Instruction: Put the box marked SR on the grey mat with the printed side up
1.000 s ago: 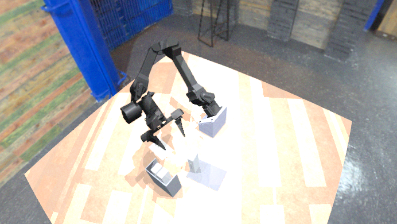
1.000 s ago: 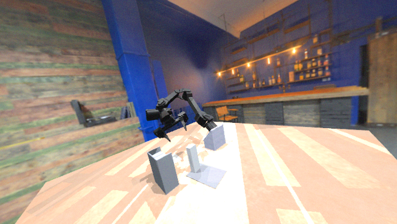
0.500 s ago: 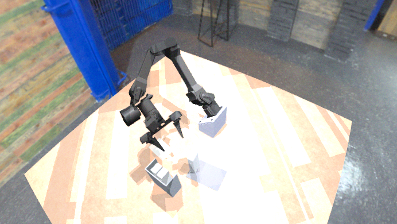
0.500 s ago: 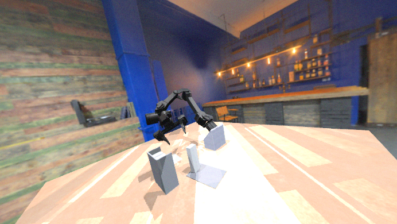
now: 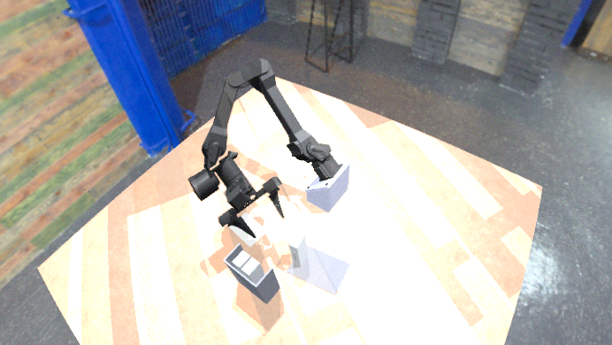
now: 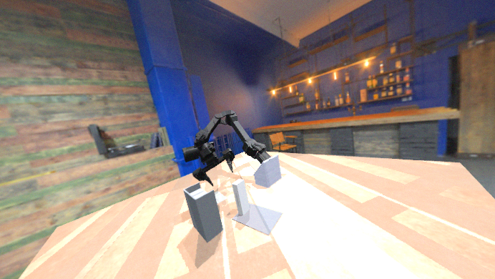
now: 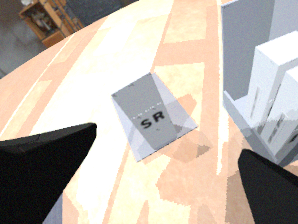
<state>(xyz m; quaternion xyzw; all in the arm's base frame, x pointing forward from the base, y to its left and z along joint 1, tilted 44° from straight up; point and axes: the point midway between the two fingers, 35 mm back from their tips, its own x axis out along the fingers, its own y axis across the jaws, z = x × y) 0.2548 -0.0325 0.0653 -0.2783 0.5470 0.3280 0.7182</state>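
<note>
A: Where did you have the SR box (image 5: 298,253) (image 6: 240,197) (image 7: 150,110), taking the bin (image 5: 265,287) (image 6: 205,214) (image 7: 245,50) as reference?

B: Beside the bin, out of it. You had it upright on the grey mat (image 5: 329,267) (image 6: 265,218) (image 7: 180,112), near one edge. Code SR legible in the wrist view, on a side wall. Printed side not up; box not laid flat.

A: Your tool (image 5: 269,226) (image 6: 222,178) (image 7: 168,143)?

B: Fingers spread wide, nothing between them. You held it above the table (image 5: 420,199) (image 6: 340,200) (image 7: 180,50), on the arm's side of the bin, apart from the SR box. The arm (image 5: 283,108) (image 6: 241,132) arched up behind it.

A: And the bin's contents?

B: Two white boxes (image 5: 250,266) (image 6: 197,193) (image 7: 275,65) stood inside, side by side. You could not read their codes; the marks were cut off or too slanted.

A: Anything else near the bin?

B: A pale patch (image 5: 248,239) (image 6: 220,197) on the table, toward the arm. You could not tell what it was.
</note>
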